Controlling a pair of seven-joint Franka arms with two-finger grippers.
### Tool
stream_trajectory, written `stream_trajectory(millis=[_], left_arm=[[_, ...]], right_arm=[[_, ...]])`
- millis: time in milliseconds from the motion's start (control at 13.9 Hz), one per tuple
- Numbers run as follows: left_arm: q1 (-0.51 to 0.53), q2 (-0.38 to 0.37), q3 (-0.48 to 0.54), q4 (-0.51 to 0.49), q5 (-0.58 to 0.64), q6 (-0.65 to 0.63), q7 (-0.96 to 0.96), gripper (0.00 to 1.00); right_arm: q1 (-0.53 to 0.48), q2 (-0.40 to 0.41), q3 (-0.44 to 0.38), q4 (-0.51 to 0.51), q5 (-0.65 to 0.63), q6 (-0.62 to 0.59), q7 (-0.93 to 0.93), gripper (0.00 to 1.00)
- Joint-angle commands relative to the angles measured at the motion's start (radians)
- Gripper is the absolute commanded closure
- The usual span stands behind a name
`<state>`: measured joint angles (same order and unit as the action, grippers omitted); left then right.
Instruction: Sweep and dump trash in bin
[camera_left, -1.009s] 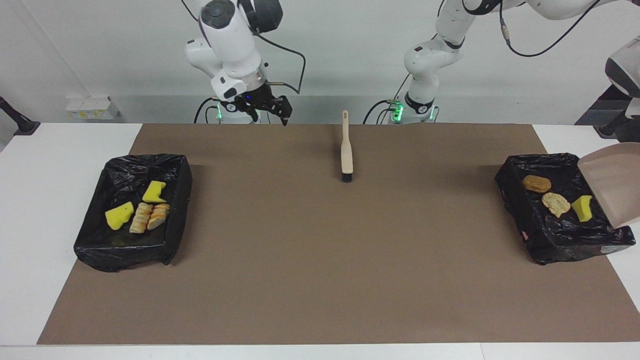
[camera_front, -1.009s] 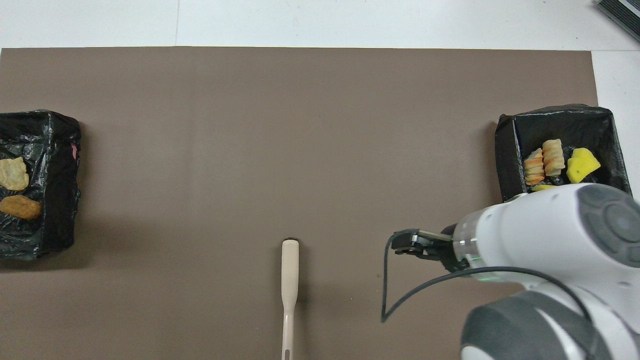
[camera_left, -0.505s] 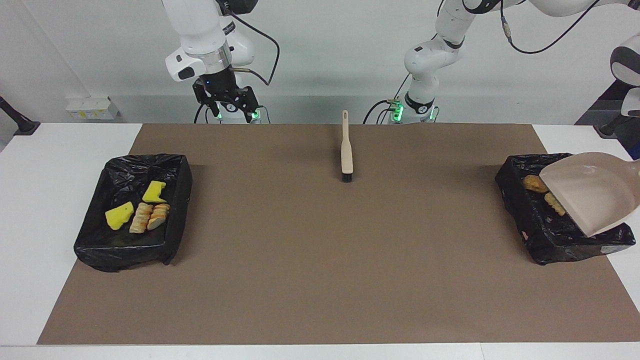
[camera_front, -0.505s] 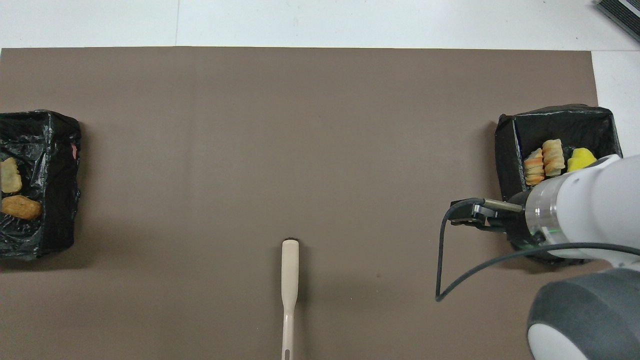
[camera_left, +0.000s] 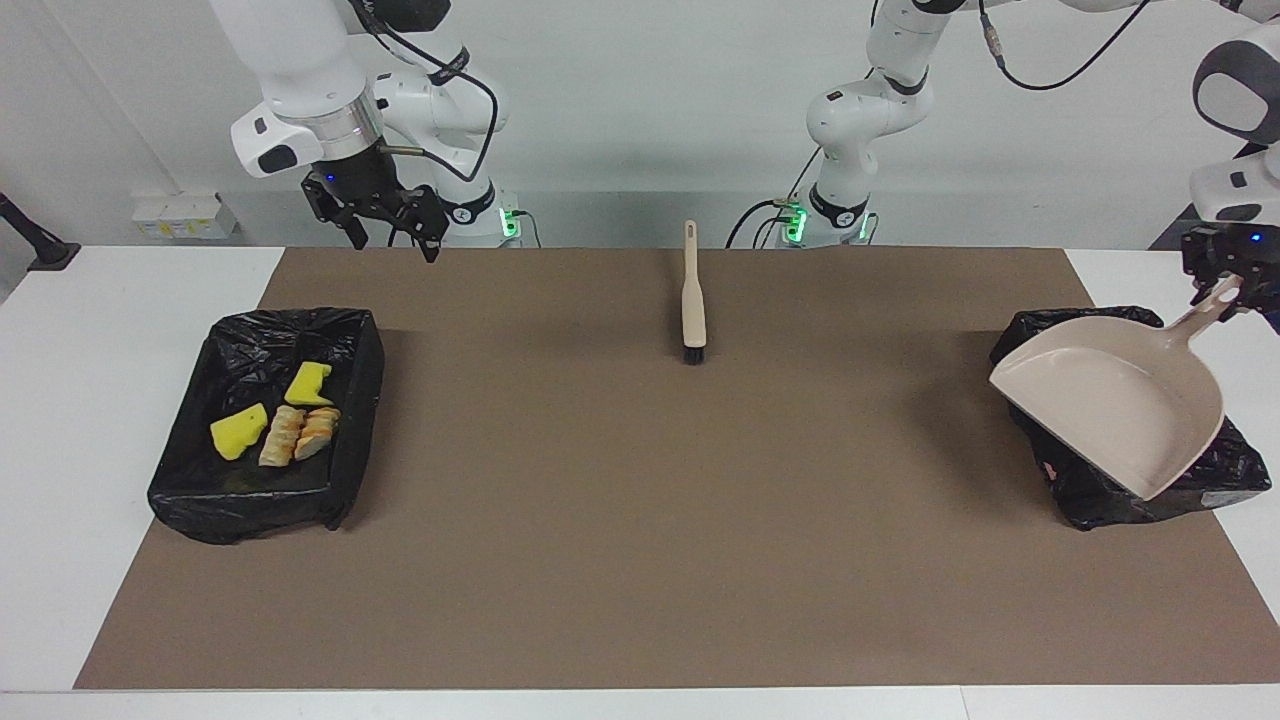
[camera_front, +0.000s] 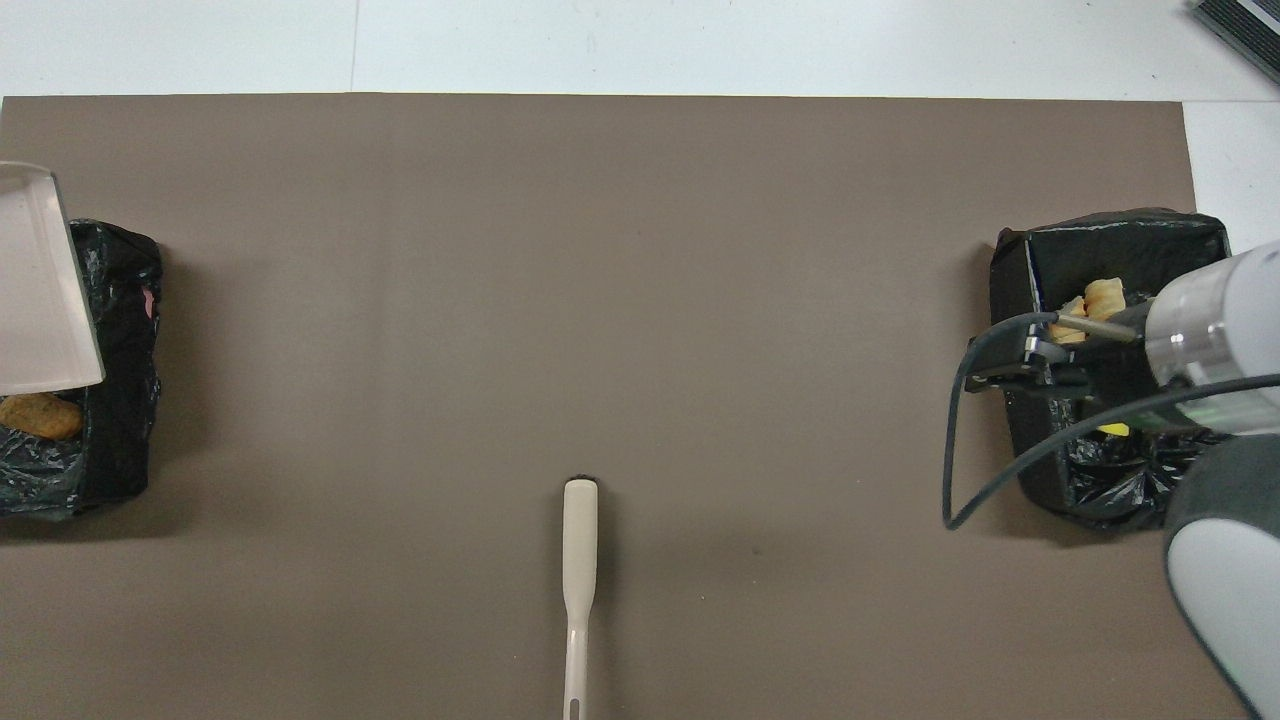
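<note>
My left gripper (camera_left: 1222, 292) is clenched on the handle of the beige dustpan (camera_left: 1110, 400), which hangs tilted over the black-lined bin (camera_left: 1085, 490) at the left arm's end of the table and hides most of it, with only 1 tan lump (camera_front: 38, 415) showing there from overhead. My right gripper (camera_left: 385, 225) is up in the air with its fingers spread and nothing between them, over the mat's edge near the other bin (camera_left: 355, 350). In that bin, well below those fingers, lie 2 yellow sponge pieces (camera_left: 238, 431) and 2 tan bread-like lumps (camera_left: 300, 434), while the brush (camera_left: 692, 300) lies untouched on the brown mat (camera_left: 640, 520) midway between the bins.
</note>
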<state>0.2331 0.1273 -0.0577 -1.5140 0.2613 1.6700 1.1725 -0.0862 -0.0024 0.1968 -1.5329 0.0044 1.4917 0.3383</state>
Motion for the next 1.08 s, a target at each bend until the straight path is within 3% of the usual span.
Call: stream_trajectory(millis=[0,216,505,793,1009], left_arm=[[-0.139,-0.056,0.015,-0.069,-0.013,-0.056,-0.277,1.00],[-0.271,-0.132,0.013,-0.210,-0.124,-0.035,-0.633,1.00],[-0.518,-0.109,0.012,-0.270,-0.235,0.071,-1.119,1.00],[-0.699,0.026,0.013,-0.284,-0.298,0.273,-1.443,1.00],[-0.747,0.100,0.013,-0.291,-0.304,0.379,-1.603,1.00]], right_arm=[[-0.026,0.044,0.015,0.071,-0.056,-0.030,-0.070,0.00],[-0.026,0.045,0.016,0.076,-0.066,-0.030,-0.091,0.00],[-0.023,0.044,0.016,0.073,-0.066,-0.027,-0.091,0.00],[-0.027,0.044,0.015,0.073,-0.064,-0.025,-0.094,0.00],[-0.024,0.041,0.015,0.073,-0.063,-0.021,-0.097,0.00]])
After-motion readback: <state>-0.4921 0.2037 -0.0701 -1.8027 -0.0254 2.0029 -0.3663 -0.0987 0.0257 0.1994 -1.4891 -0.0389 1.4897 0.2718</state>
